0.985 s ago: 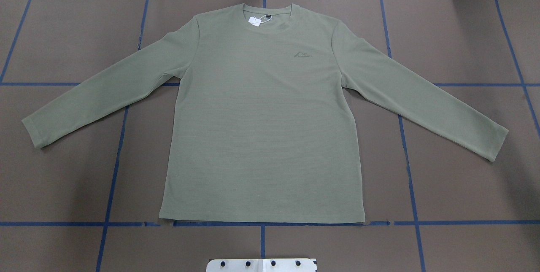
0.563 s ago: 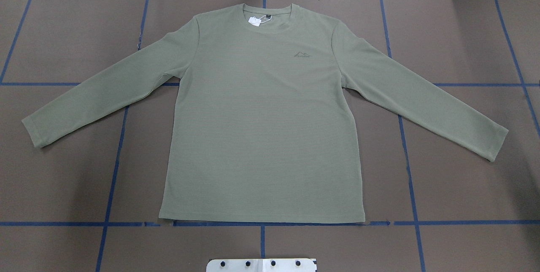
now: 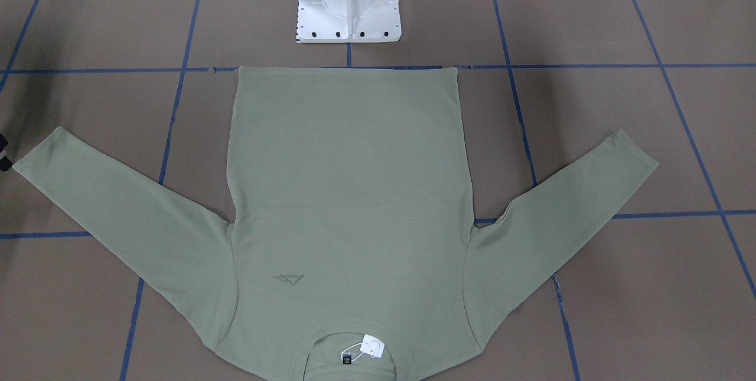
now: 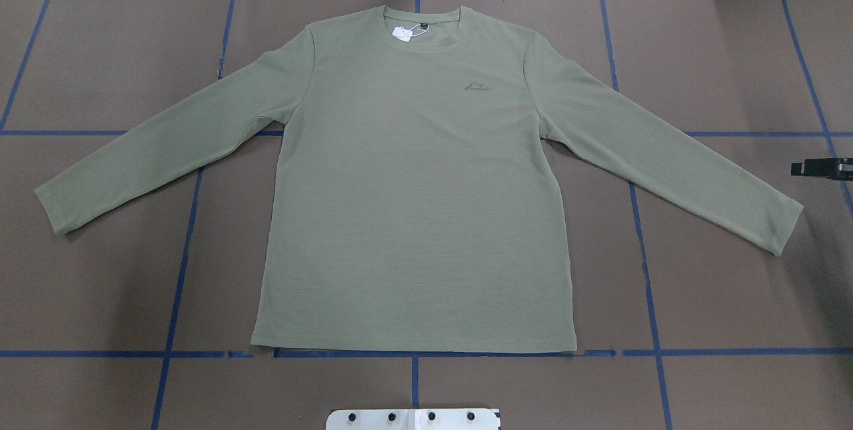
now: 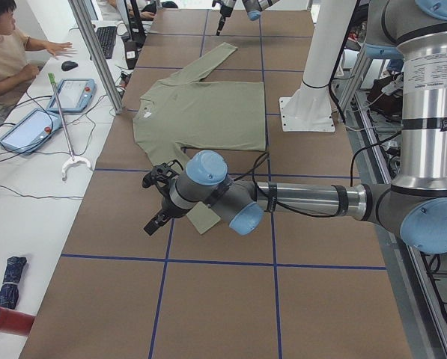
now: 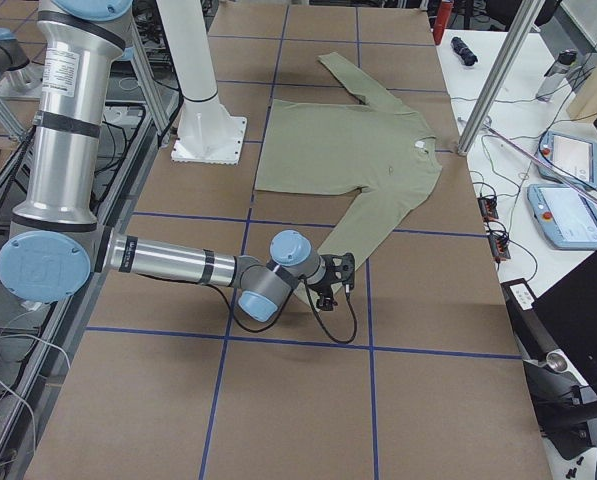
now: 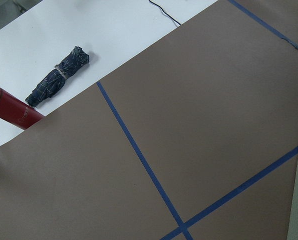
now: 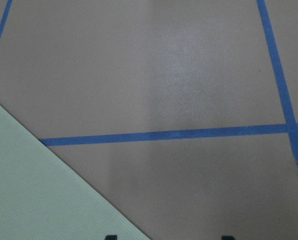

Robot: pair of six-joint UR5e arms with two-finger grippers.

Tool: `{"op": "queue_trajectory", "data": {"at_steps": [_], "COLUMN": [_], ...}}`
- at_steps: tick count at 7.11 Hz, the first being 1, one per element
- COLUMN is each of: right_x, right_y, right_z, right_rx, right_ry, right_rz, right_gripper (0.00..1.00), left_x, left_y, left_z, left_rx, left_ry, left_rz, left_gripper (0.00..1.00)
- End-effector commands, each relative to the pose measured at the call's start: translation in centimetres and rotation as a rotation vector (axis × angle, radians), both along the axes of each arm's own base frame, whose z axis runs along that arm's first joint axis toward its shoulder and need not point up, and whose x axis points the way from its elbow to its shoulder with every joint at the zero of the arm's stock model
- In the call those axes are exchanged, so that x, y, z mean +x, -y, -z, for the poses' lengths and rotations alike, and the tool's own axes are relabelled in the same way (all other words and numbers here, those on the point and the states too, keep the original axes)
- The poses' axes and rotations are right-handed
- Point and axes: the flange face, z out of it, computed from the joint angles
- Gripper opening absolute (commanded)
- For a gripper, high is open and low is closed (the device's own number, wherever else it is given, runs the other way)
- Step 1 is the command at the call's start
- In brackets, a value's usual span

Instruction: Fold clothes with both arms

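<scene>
The sage-green long-sleeved shirt (image 4: 413, 203) lies flat and face up on the brown table, sleeves spread, neckline away from the robot; it also shows in the front view (image 3: 348, 192). My right gripper (image 4: 800, 168) comes in at the right edge, just beyond the right cuff (image 4: 780, 227). In the right wrist view its fingertips (image 8: 110, 236) stand apart, open and empty, over the sleeve edge (image 8: 39, 190). My left gripper (image 5: 154, 218) hovers past the left cuff; I cannot tell if it is open or shut.
The white pedestal base (image 3: 348, 9) stands behind the shirt's hem. Blue tape lines (image 4: 646, 283) grid the table. A folded umbrella (image 7: 59, 77) and a red tube (image 7: 9, 107) lie off the table's left end. An operator (image 5: 6, 52) sits at the side desk.
The black tip of my right gripper has come into the overhead view at the right edge. The shirt has not moved.
</scene>
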Motion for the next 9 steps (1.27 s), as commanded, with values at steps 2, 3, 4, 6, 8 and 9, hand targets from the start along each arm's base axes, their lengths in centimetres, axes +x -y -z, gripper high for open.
{"op": "queue_trajectory", "data": {"at_steps": [2,3,4,6,8,9], "right_x": [-1.9,-2.7,-3.1,-3.5,-3.5,-3.4], "right_y": [-1.9,-2.2,-2.2,-2.3,-2.3,-2.2], "right_z": [-1.7,-2.3,-2.5,-2.8,-3.4,-3.8], "right_rx": [-0.017,-0.021,-0.018,-0.017,-0.023,-0.023], "right_ry": [-0.034,-0.049,-0.059,-0.065,-0.074,-0.085], "right_rz": [0.042,0.05,0.052,0.061,0.062,0.054], "right_gripper": [0.74,0.74,0.74,0.71,0.68,0.68], "left_x": [0.0,0.0,0.0,0.0,0.1,0.2], "left_y": [0.0,-0.1,-0.1,-0.1,-0.3,-0.3], "left_z": [-0.2,-0.3,-0.3,-0.3,-0.4,-0.6], "left_rx": [-0.003,-0.003,-0.003,-0.002,-0.008,-0.011], "left_ry": [0.0,0.0,-0.001,0.001,-0.019,-0.021], "left_rz": [-0.002,-0.003,-0.004,-0.005,-0.021,-0.023], "left_gripper": [1.0,1.0,1.0,1.0,1.0,1.0]}}
